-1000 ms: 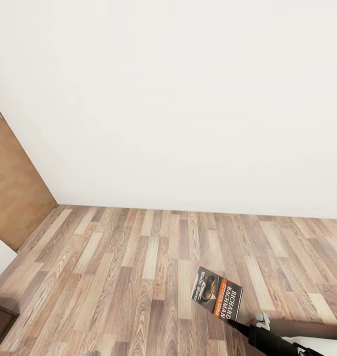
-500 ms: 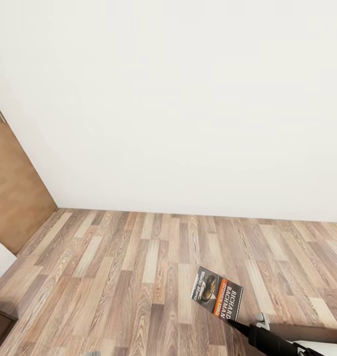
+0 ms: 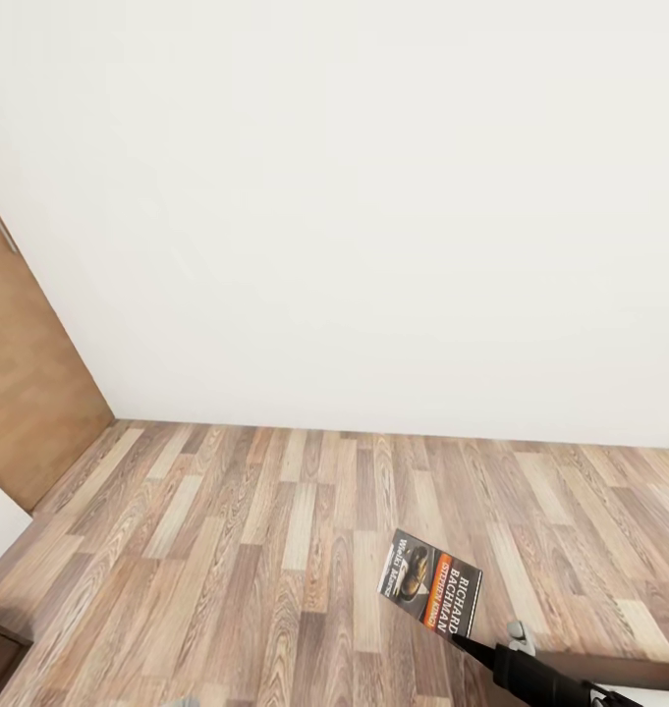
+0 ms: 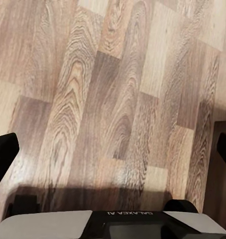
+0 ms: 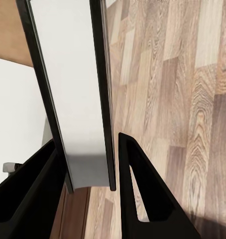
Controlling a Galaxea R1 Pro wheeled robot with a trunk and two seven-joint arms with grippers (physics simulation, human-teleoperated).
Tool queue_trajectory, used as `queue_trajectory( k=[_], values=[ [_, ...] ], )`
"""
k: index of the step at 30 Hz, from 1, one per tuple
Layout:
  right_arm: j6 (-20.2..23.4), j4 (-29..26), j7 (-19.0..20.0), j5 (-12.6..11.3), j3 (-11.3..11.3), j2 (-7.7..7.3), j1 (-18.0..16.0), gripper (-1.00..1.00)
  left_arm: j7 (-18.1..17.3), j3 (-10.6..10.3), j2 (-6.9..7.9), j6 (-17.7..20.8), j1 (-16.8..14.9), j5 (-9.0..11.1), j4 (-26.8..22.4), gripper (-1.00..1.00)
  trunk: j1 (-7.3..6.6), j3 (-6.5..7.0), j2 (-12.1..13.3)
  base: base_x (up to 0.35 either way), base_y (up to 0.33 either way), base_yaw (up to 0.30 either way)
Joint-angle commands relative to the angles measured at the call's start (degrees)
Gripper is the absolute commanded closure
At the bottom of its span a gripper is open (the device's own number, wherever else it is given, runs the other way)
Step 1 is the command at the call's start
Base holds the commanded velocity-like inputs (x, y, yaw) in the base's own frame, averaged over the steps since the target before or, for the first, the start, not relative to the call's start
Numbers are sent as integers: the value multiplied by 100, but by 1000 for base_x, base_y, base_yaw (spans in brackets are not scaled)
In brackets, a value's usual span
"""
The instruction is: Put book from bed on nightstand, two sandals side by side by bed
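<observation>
The book is off the bed and in the air, pinched at its lower corner by the right claw, whose dark arm reaches up from the lower right of the head view. Its cover faces the head camera: dark, with an oval picture, an orange band and white lettering. In the right wrist view the same book stands edge-on between the two black fingers, white page block between dark covers, and the jaws have closed in against it from either side. The grip looks firm, but it holds only a small part of the book.

The left claw hangs over bare wood-plank floor with its fingertips at the far edges of the left wrist view, spread wide and holding nothing.

Beyond the held book there is only floor running to a white wall, with a brown wooden door well off on the left-claw side. At the lower right, close under the right claw, a strip of dark wood and a sliver of pale surface show; what they belong to cannot be told.

As for progress, the first half of the book step appears done: it has been lifted and is being carried. Setting it on a nightstand is not yet done, and no nightstand is near either claw. The sandals are untouched as far as these views tell, so placing them side by side by the bed is left. Roughly a quarter of the job seems complete.
</observation>
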Motion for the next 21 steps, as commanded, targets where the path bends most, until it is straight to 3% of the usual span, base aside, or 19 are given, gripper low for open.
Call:
queue_trajectory(
  k=[1,21],
  values=[
    [59,2,16,-22,-11,0,-3,100,-42,32,-1,0,-4,11,8,-100,1,3,-4,0,0,0],
    [59,0,14,-22,-11,1,-4,100,-43,32,-1,0,-4,11,9,-100,1,186,-4,0,0,0]
  ],
)
